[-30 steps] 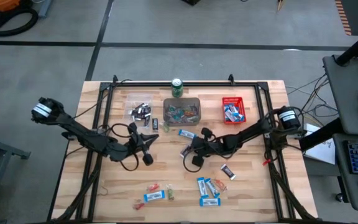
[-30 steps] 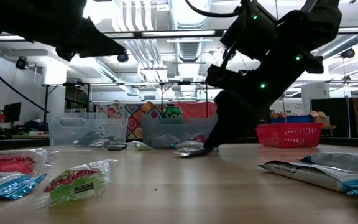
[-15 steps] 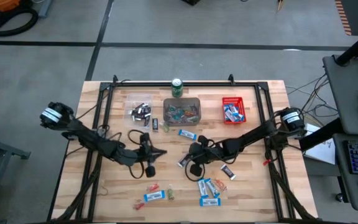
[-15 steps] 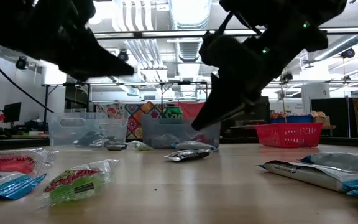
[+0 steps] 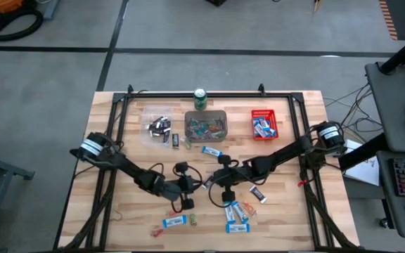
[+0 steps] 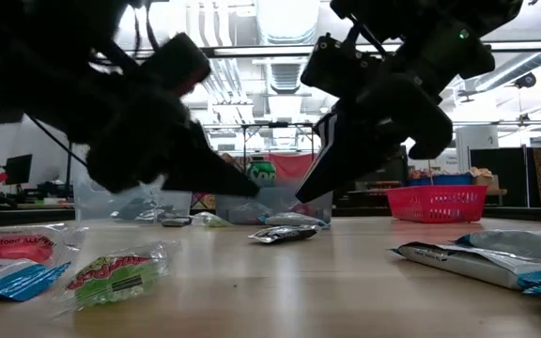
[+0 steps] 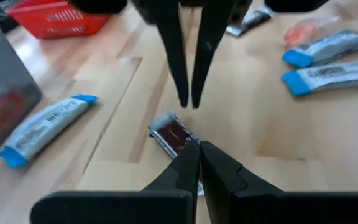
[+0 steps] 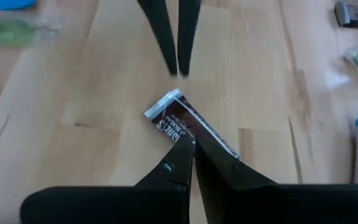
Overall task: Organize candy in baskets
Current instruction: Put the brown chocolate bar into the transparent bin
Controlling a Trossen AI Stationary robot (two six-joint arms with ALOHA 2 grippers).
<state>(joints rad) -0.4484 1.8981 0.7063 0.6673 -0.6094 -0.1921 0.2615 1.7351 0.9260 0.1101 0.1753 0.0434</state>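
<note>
A dark bar point(image 8: 188, 127) lies flat mid-table between both grippers, left point(image 7: 197, 148) and right point(image 8: 188, 144), each pinched closed and empty. Light, crinkly, slippery wrapper; best grab across its middle.

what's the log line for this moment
left gripper: shut, tips at dark mini bar | right gripper: shut, tips at same bar | bar: lying flat, not lifted

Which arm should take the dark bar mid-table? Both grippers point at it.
Probably left. The left gripper and right gripper, both shut, reach the dark bar equally, but the clear basket with dark sweets sits on its side.
</note>
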